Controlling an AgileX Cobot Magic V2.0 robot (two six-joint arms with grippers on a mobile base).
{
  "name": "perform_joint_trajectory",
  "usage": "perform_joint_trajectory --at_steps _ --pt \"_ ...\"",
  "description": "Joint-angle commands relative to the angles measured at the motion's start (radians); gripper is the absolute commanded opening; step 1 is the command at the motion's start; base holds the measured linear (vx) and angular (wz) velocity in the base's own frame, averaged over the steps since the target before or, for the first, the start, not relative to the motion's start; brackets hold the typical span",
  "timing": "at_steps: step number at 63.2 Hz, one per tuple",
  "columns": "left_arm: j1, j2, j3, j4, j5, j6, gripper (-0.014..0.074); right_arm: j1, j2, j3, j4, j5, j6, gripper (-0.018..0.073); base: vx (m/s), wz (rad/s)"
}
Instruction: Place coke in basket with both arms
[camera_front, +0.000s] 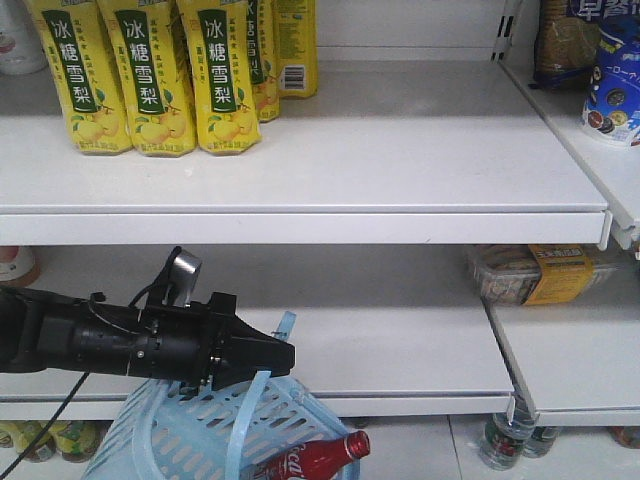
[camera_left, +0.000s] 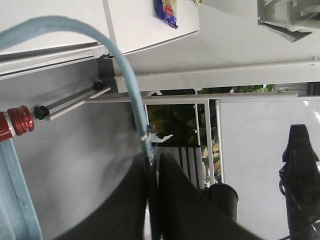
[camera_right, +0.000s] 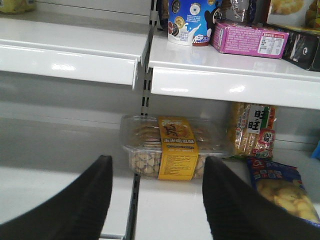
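Below the shelf: coke (camera_front: 318, 458) is lying in basket (camera_front: 190, 425).
Left pincer (camera_front: 283, 357): gripping the basket handle (camera_left: 131, 90).
Right pincer (camera_right: 156, 192): spreading apart.

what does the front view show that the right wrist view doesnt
Only the front view shows the left tool shut on a handle of the basket, the coke lying in it, and yellow pear-drink cartons.

Only the right wrist view shows the open right tool, a pink box and a blue snack bag.

Both show the clear cookie tray on the white shelf.
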Motion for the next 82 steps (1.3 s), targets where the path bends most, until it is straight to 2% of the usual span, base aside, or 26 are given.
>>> perform_joint_trajectory --at_steps 1,20,27,31,38,41,43,82 --pt "-0.001 -0.054 -0.031 -0.121 0.107 0.038 -0.0006 -0.005 0.041 -0.009 0.040 -0.079 0.001 0.0403 0.00 0.00" --pt "-0.001 -0.054 -0.031 -0.120 0.103 0.038 -0.0006 -0.005 0.086 0.046 0.044 -0.138 -0.015 0.0403 0.00 0.00" --pt "-0.001 -0.054 -0.031 -0.120 0.103 0.038 -0.0006 -0.005 0.087 0.058 0.044 -0.143 -0.015 0.0368 0.00 0.00" --pt "-0.001 -0.054 -0.031 -0.120 0.103 0.038 -0.0006 -0.005 0.087 0.061 0.042 -0.143 -0.015 0.0302 0.00 0.00" --pt "-0.001 -0.054 -0.031 -0.120 0.103 0.038 -0.0006 -0.005 0.087 0.061 0.042 -0.149 -0.015 0.0119 0.00 0.00" --pt "-0.001 -0.054 -0.031 -0.120 0.103 0.038 -0.0006 -0.005 0.087 0.061 0.042 -0.156 -0.015 0.0014 0.00 0.00" --pt "-0.001 -0.054 -0.031 -0.120 0.103 0.038 -0.0006 -0.005 0.087 0.061 0.044 -0.158 -0.013 -0.0017 0.00 0.00" --pt "-0.001 -0.054 -0.031 -0.120 0.103 0.038 -0.0006 -0.005 0.087 0.061 0.059 -0.166 -0.011 -0.0009 0.00 0.00"
